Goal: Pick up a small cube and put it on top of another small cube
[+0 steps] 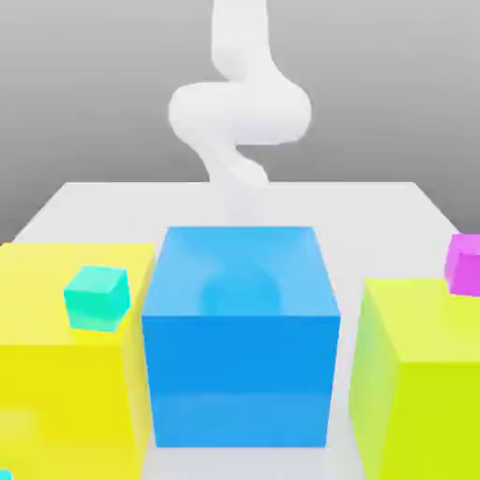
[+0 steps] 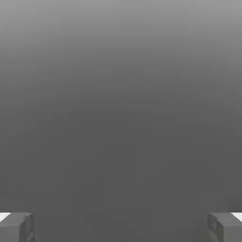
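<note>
A small teal cube (image 1: 95, 297) rests on top of a large yellow block (image 1: 66, 375) at the exterior view's left. A small magenta cube (image 1: 464, 264) sits at the far right, by the back edge of a large lime block (image 1: 422, 384), and is cut off by the frame edge. My white arm (image 1: 239, 112) rises behind the large blue block (image 1: 242, 337). In the hand view my gripper (image 2: 121, 228) is open. Its grey fingertips (image 2: 16, 227) stand far apart with nothing between them, and only flat grey lies ahead.
The three large blocks stand side by side at the front of a pale grey table (image 1: 112, 206), with narrow gaps between them. The blue block hides the lower part of my arm.
</note>
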Controlling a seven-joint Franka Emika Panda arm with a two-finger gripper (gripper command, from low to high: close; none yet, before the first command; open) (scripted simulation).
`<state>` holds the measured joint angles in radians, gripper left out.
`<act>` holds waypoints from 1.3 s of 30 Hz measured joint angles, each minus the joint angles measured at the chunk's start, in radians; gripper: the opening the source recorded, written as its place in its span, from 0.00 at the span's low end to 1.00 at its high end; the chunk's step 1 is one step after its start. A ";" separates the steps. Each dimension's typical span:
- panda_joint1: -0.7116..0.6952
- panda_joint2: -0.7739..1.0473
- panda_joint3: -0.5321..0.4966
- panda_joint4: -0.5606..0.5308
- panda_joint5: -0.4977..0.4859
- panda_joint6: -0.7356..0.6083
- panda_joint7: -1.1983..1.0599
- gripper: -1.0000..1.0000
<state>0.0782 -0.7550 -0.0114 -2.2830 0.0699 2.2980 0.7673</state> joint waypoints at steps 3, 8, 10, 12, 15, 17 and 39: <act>0.130 0.088 -0.010 0.004 0.111 -0.004 -0.056 0.50; 0.312 0.254 0.011 -0.029 0.292 -0.021 -0.159 0.50; 0.376 0.321 0.029 -0.046 0.365 -0.030 -0.202 0.50; 0.437 0.388 0.050 -0.064 0.437 -0.039 -0.245 0.50; 0.520 0.489 0.091 -0.090 0.544 -0.055 -0.307 0.50; 0.562 0.553 0.124 -0.118 0.590 -0.061 -0.326 0.50; 0.538 0.745 0.193 -0.352 0.342 0.290 0.535 0.50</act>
<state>0.6163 -0.0102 0.1813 -2.6352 0.4117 2.5878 1.3018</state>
